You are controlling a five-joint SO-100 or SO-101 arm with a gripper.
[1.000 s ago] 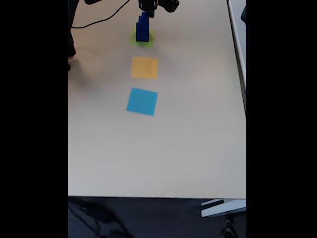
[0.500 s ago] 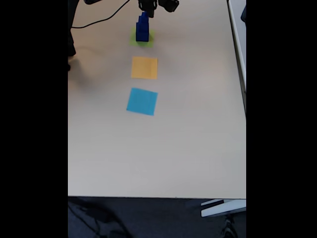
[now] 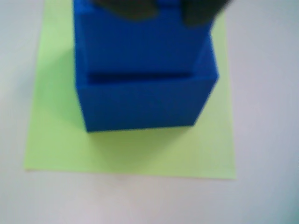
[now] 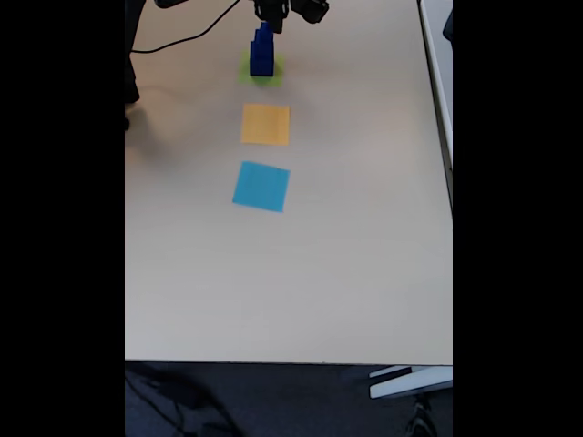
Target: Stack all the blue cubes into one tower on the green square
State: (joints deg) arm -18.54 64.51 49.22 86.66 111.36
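Blue tower (image 4: 261, 55) on green square (image 4: 271, 75); pincer (image 4: 271, 25) directly above, grip unclear.

Blue cubes (image 3: 140, 88) (larger below) stacked on the green square (image 3: 56, 135), blurred.

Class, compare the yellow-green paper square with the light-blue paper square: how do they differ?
The yellow-green paper square carries a tower of dark blue cubes; the light-blue paper square lies bare. In the fixed view, the green one sits at the table's far end, the blue one nearer the middle. Both are flat and look similar in size.
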